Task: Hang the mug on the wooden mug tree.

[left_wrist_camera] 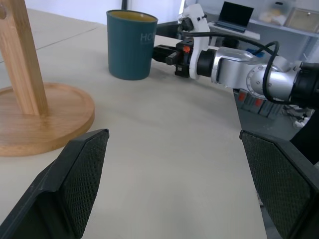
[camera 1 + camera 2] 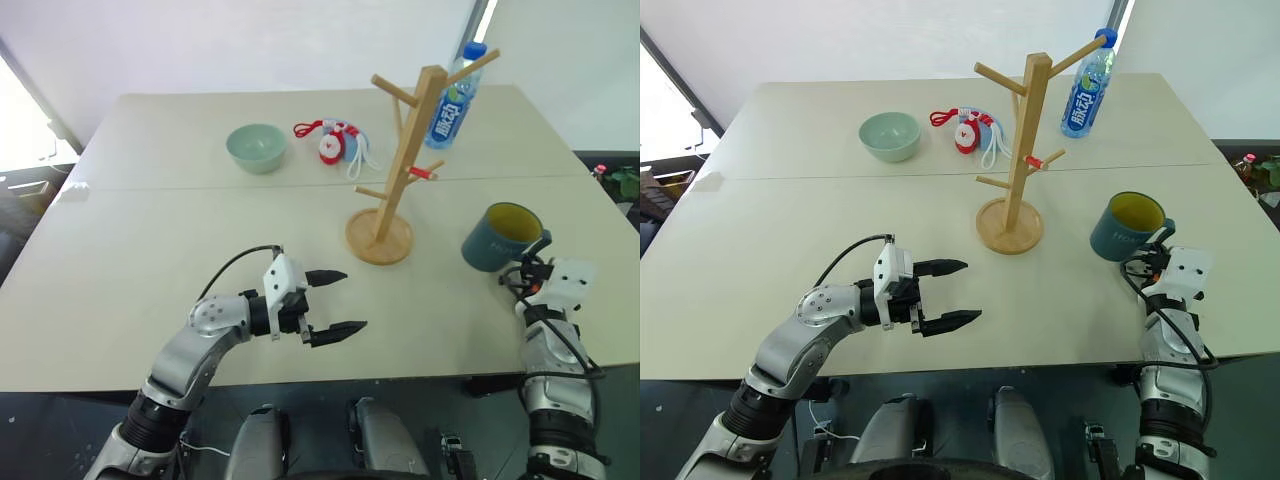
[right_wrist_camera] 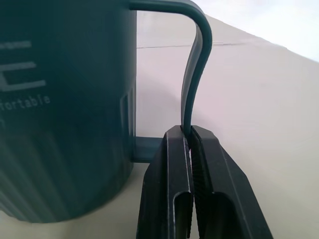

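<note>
Now the right claw (image 3: 188, 149) pinches the loop handle of the upright blue-grey mug (image 2: 497, 238) on the beige tabletop (image 2: 150, 250); the left claw (image 2: 337, 302) hovers open.

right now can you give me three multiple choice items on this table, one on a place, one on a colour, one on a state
1. Where does the mug stand relative to the wooden mug tree?
A. on the robot's right of it
B. on the robot's left of it
C. hung on a peg

2. What colour is the inside of the mug?
A. white
B. yellow-olive
C. red

3. What is the right hand doing?
A. open above the bowl
B. shut on the mug's handle
C. shut on the bottle

Key:
1 A, the head views show the mug on the table on the robot's right of the tree's round base.
2 B, its rim opens onto a yellow-olive interior.
3 B, the right wrist view shows both black fingers pinched on the thin loop handle.
</note>
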